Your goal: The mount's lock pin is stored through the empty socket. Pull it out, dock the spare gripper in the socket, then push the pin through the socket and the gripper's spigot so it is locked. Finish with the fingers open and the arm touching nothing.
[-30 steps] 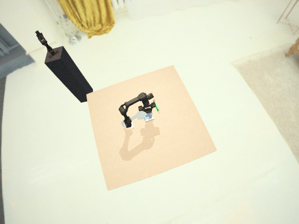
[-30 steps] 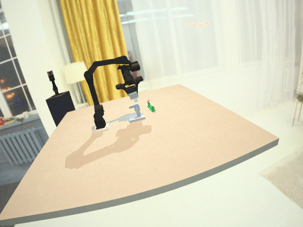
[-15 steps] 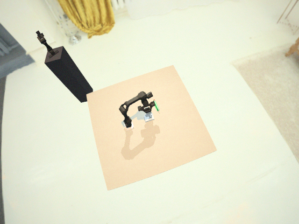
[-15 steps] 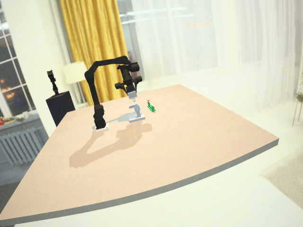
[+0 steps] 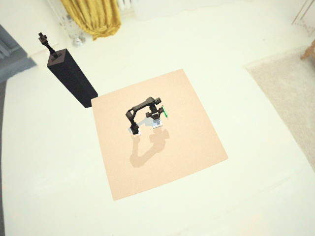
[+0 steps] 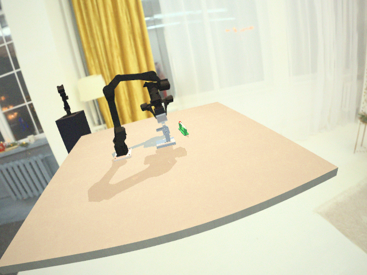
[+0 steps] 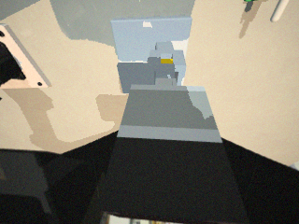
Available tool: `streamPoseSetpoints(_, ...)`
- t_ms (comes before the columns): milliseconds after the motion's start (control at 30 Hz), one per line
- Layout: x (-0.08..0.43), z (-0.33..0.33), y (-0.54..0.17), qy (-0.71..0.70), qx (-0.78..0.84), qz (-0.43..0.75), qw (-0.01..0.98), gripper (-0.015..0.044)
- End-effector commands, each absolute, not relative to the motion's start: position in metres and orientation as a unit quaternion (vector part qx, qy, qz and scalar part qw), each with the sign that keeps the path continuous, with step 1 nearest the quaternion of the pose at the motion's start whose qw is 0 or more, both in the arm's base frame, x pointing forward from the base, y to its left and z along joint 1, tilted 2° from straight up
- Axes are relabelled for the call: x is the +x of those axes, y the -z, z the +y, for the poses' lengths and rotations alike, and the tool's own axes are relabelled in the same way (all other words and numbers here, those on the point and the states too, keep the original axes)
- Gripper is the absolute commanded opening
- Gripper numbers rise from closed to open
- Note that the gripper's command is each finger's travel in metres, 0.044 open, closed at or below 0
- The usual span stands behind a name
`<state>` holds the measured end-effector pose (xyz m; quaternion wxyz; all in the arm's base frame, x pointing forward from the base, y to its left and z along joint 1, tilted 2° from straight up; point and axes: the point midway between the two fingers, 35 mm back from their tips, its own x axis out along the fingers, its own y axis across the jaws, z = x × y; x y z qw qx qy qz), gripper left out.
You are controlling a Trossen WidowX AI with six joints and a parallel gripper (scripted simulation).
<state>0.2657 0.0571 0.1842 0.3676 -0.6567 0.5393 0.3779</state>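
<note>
My gripper is shut on the spare gripper, a pale grey block with a black part, and holds it upside of the table with its light end pointing down. The blue-grey mount stands upright below it, with a small yellow patch near its socket. The spare gripper is a little above the mount's socket, and its block hides part of the mount in the wrist view. Whether the spigot touches the socket is unclear. The lock pin cannot be told for certain.
A green holder with a pale rod and a red end stands beside the mount, away from the arm's base. The arm's white base plate is on the mount's other side. A second arm stands on a dark pedestal.
</note>
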Motion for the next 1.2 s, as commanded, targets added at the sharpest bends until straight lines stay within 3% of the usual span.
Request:
streamPoseSetpoints(0, 0.267, 0.056, -0.181, -0.375, -0.660, 0.539, 0.365, 0.0000)
streamPoseSetpoints(1167, 0.268, 0.059, -0.145, -0.378, -0.659, 0.539, 0.365, 0.0000)
